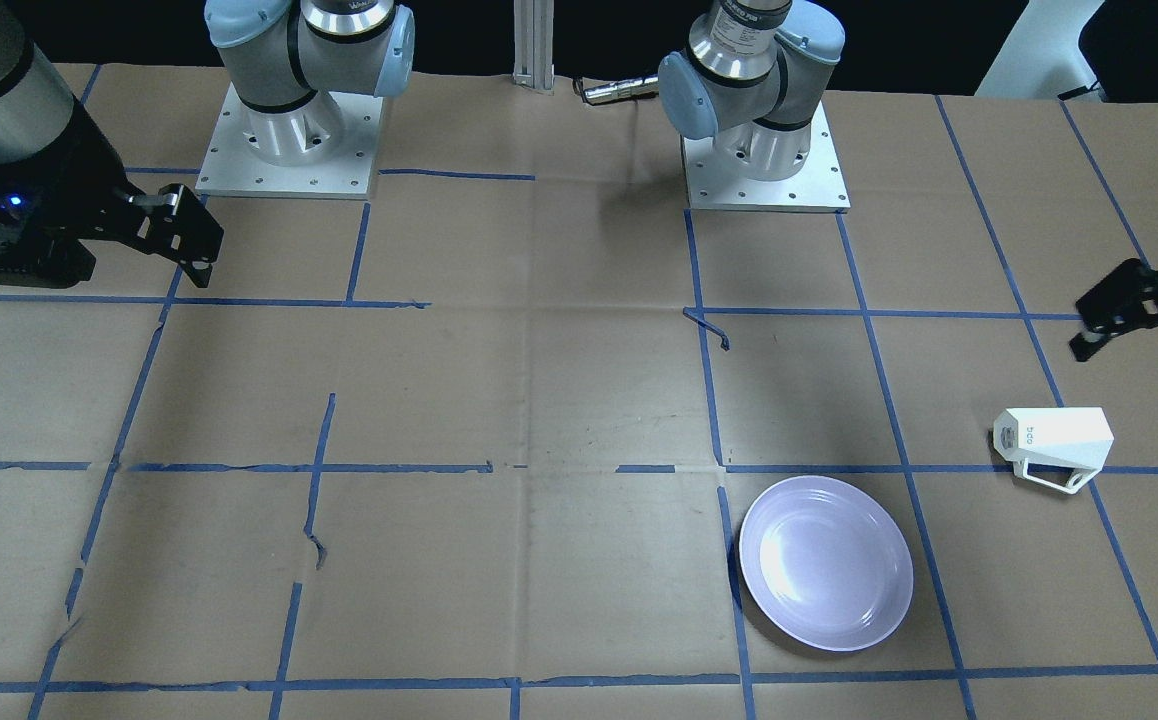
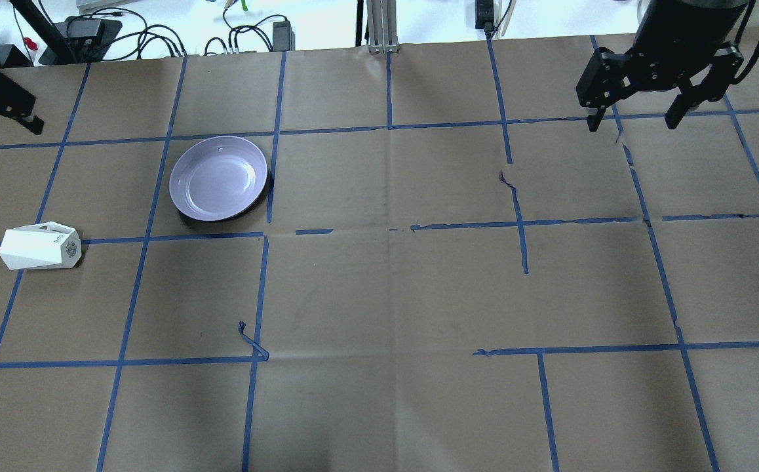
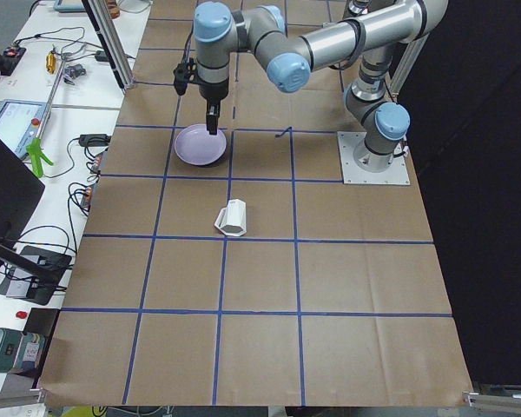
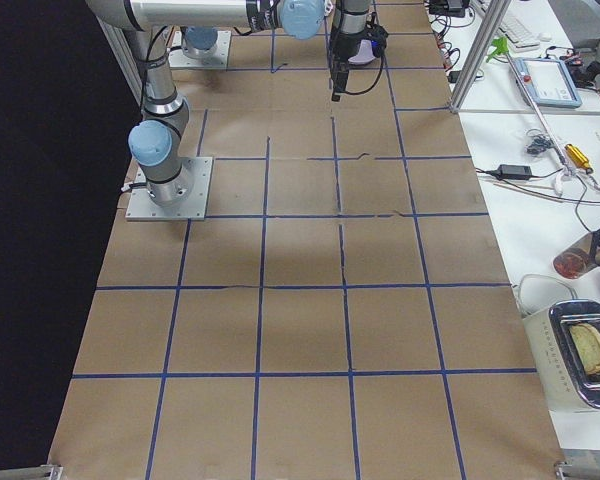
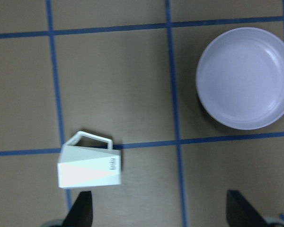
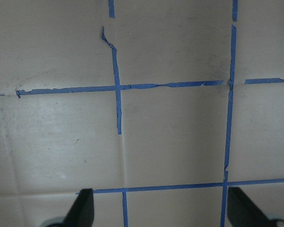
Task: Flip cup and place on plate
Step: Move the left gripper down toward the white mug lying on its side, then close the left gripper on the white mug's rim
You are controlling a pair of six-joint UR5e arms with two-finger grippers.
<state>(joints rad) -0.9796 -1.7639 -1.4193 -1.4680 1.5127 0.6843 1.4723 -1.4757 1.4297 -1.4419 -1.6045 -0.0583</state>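
Observation:
The white faceted cup point(image 1: 1054, 445) lies on its side on the paper-covered table, handle toward the operators' side and its printed base facing the plate. It also shows in the overhead view point(image 2: 40, 246) and the left wrist view point(image 5: 90, 165). The lavender plate point(image 1: 826, 563) sits empty and apart from it, toward the table's middle point(image 2: 218, 177) point(image 5: 246, 78). My left gripper point(image 1: 1139, 338) hovers open and empty above the table near the cup, its fingertips point(image 5: 83, 210) wide apart. My right gripper point(image 2: 634, 123) is open and empty, raised far away over the other half of the table.
Brown paper with a blue tape grid point(image 2: 389, 229) covers the table. The two arm bases point(image 1: 764, 170) stand on the robot's side. Cables and benches with equipment point(image 4: 570, 110) lie beyond the far edge.

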